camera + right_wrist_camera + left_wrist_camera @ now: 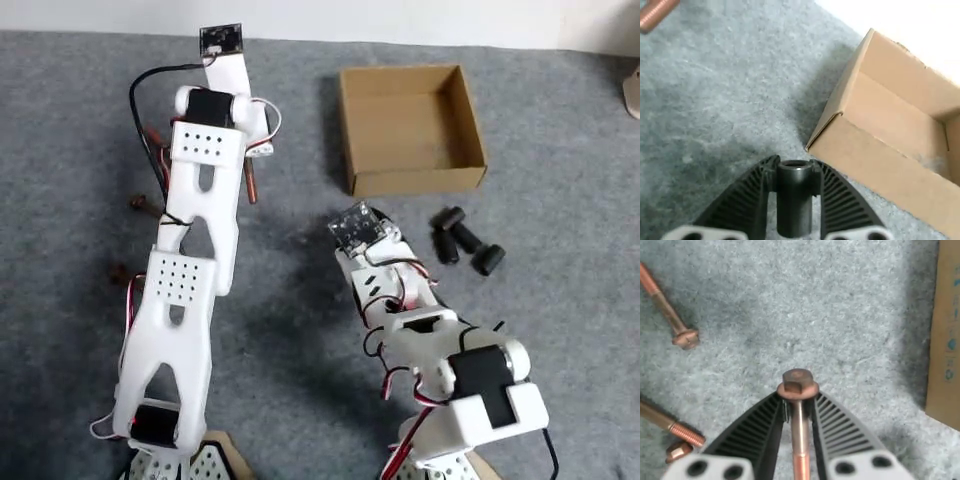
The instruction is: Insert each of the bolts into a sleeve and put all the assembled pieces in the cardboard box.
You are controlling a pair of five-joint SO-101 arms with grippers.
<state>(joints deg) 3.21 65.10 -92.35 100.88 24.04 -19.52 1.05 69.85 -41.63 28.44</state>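
black ribbed fingers [760, 425] of the left gripper [799, 399] come first in the left wrist view, closed narrow on a copper bolt [799, 435]. its hex head sits just past the fingertips and the shank runs crosswise between them and out beyond, so the long axis lies across the gripper. the right gripper [794, 165] clamps a black sleeve [794, 200] in the same way, with the open bore at the tip end. in the high view the held bolt is left of centre and the right arm lies to its lower right, apart from it, with the cardboard box [415, 182] to the upper right of both. i judge the coming move depends on bringing both axes onto one line. since the shank sticks out, the threaded end is probably free to enter the bore.
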